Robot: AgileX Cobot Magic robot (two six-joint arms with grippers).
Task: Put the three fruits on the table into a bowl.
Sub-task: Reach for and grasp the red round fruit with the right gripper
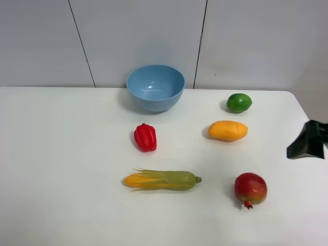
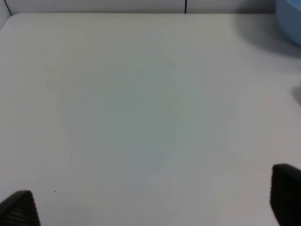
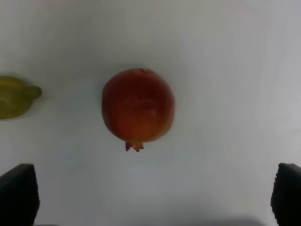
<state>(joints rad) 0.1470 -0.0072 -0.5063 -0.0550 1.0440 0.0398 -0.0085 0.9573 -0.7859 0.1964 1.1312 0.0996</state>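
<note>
Your left gripper (image 2: 150,202) shows only in its wrist view. It is held above the bare left part of the large white tabletop (image 1: 61,154), fingers (image 2: 19,207) wide apart with nothing between them. An edge of the round light-blue plastic bowl (image 2: 289,19) sits at the corner of that view.

In the overhead view the bowl (image 1: 154,100) stands at the far middle of the table, upright. The red bell pepper (image 1: 145,137) is just in front of it. The long yellow-green corn cob (image 1: 161,180) lies nearer, stem end pointing right.

You have all three fruits on the table at right, well apart from the bowl:
- The round green lime (image 1: 239,102) is farthest.
- The oval orange-yellow mango (image 1: 228,130) is just nearer than the lime.
- The round red pomegranate (image 1: 250,188) is nearest, crown pointing toward the near edge.

Your right gripper (image 1: 307,141) comes in at the right edge, right of the mango and pomegranate and touching neither. In its wrist view the gripper (image 3: 153,195) has its fingers (image 3: 19,193) spread wide. The pomegranate (image 3: 138,110) is centred ahead of them, clear of both tips, and the corn's stem end (image 3: 16,96) shows beside it.
</note>
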